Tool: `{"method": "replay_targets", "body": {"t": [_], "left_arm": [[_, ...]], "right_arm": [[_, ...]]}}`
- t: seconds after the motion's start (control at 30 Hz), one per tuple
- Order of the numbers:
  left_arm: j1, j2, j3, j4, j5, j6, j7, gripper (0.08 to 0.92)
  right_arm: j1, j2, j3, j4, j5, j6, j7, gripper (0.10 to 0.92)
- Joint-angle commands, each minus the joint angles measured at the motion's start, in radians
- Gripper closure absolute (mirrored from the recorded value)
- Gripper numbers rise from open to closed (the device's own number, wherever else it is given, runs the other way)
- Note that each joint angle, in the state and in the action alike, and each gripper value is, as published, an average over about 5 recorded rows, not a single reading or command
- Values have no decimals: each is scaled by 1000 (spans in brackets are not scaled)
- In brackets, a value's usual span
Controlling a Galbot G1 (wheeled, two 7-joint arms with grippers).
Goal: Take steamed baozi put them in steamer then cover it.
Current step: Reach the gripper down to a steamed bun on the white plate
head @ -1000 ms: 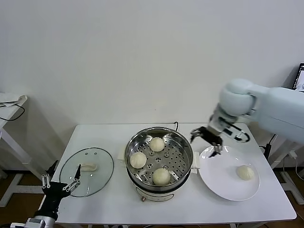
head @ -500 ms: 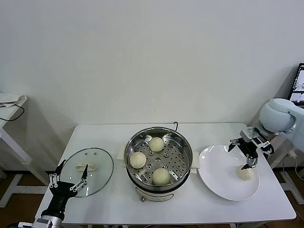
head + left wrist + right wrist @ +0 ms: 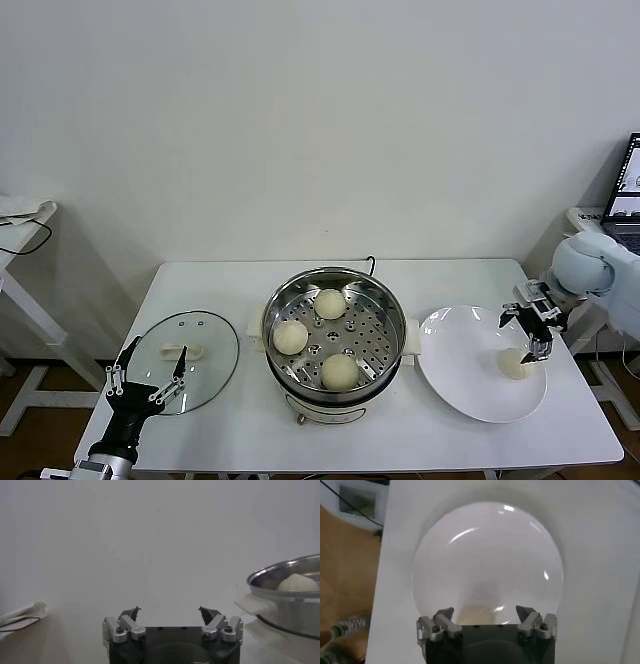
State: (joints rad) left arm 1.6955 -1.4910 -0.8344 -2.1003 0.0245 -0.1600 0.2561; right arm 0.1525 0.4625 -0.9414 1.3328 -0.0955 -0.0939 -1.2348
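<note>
Fingers of the right gripper (image 3: 532,335) are spread wide, well above the last baozi (image 3: 514,364) and not yet around it. That bun lies on the white plate (image 3: 462,370), at about 3 o'clock from the plate's centre; the plate itself sits at 3 o'clock from the steamer (image 3: 335,340). Three baozi already rest on the perforated tray, at roughly 12 (image 3: 330,303), 9 (image 3: 290,336) and 6 o'clock (image 3: 340,371).

Step in hand, as judged: pickup of the fourth bun. The next move calls for lowering the fingers around the bun, closing gently so the soft dough is not crushed, then carrying it to the free 3 o'clock sector of the tray.

Left gripper (image 3: 148,373) waits with fingers spread high above the near edge of the cover (image 3: 184,348), which lies flat on the table (image 3: 200,290) at 9 o'clock from the steamer. Covering remains to be done.
</note>
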Motion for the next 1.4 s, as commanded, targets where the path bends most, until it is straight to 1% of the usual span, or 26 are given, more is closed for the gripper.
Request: {"method": "replay_targets", "body": {"t": [0.03,0.37,1.4], "left_arm": [[0,0,2,4,1,1,0,177],[0,0,3,4,1,2,-1,177],[-11,0,-4,24,1,2,0,177]], "right_arm": [[-152,33,122,-95,-68,1,8,203],[-225,58,207,-126,-130,10,19,203],[-302,115,298,-185,-234,40,-1,204]]}}
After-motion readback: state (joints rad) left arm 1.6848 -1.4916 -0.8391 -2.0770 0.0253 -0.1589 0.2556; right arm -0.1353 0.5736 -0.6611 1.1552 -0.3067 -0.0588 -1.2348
